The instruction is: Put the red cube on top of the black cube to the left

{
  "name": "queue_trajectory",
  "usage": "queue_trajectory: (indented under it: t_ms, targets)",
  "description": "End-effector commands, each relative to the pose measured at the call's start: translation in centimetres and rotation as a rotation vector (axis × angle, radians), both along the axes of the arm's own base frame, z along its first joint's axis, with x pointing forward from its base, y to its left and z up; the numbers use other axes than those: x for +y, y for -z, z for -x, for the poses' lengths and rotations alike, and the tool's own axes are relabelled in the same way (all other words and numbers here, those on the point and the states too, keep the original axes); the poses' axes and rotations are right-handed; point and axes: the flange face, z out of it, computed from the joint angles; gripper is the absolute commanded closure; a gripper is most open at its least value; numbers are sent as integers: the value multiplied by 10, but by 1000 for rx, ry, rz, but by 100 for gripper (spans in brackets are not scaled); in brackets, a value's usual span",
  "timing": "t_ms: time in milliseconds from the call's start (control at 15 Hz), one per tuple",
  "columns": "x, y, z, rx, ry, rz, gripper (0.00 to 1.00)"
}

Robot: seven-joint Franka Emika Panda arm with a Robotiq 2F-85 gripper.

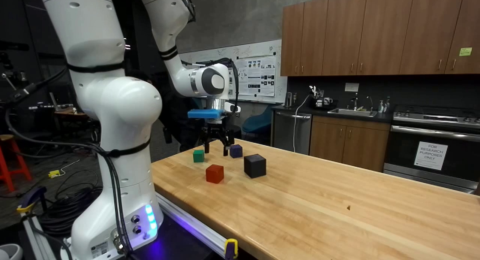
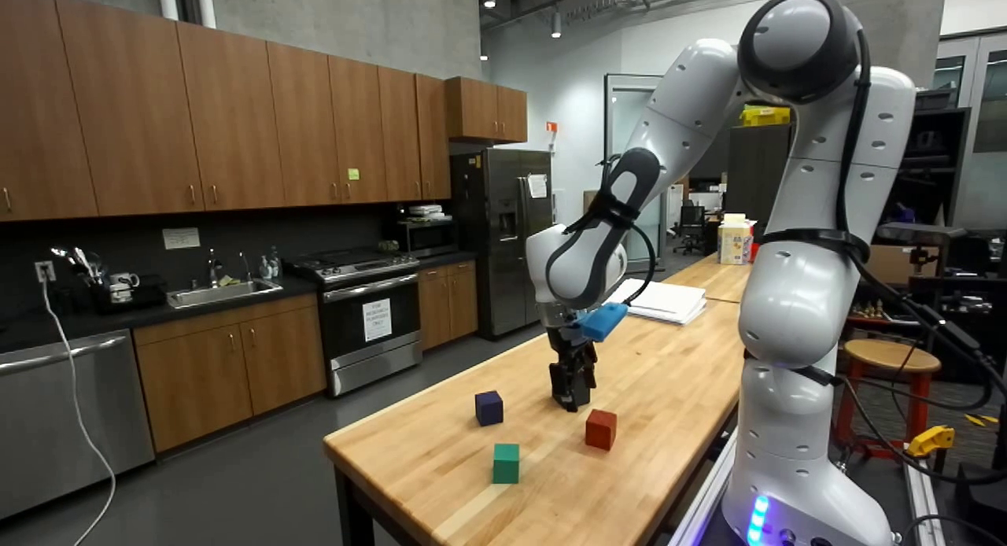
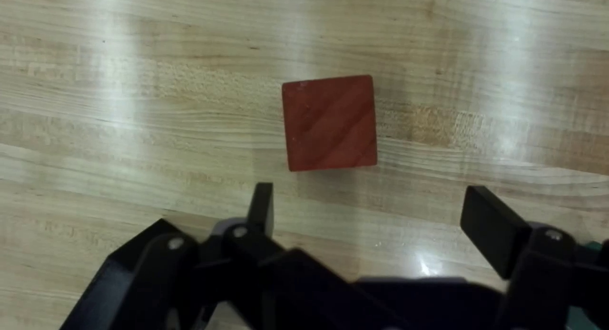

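Observation:
The red cube (image 1: 215, 174) stands on the table in both exterior views (image 2: 601, 429). In the wrist view the red cube (image 3: 330, 123) lies ahead of the jaws, not between them. A smaller dark cube (image 1: 236, 151) looks navy; it also shows in an exterior view (image 2: 488, 408). A bigger matte black cube (image 1: 255, 165) stands beside the red cube. In the wrist view a dark shape (image 3: 104, 292) behind the left finger appears to be the bigger black cube. My gripper (image 1: 216, 150) is open and empty above the table; its fingers show wide apart in the wrist view (image 3: 373, 211).
A small green cube (image 1: 198, 155) stands on the table, also in an exterior view (image 2: 506, 463); a green sliver (image 3: 578, 318) shows in the wrist view. White papers (image 2: 665, 300) and a carton (image 2: 735, 239) lie farther along the table (image 1: 318, 207).

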Motion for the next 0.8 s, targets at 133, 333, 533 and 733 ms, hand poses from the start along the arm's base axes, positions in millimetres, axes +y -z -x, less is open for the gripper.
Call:
queue_trajectory:
  t_ms: [133,333,533,733]
  targets:
    - [-9,12,2,25,-15,57,0]
    - [-7,11,2,29,-14,48,0]
    - [-7,12,2,30,-11,50,0]
    - [-7,12,2,29,-10,50,0]
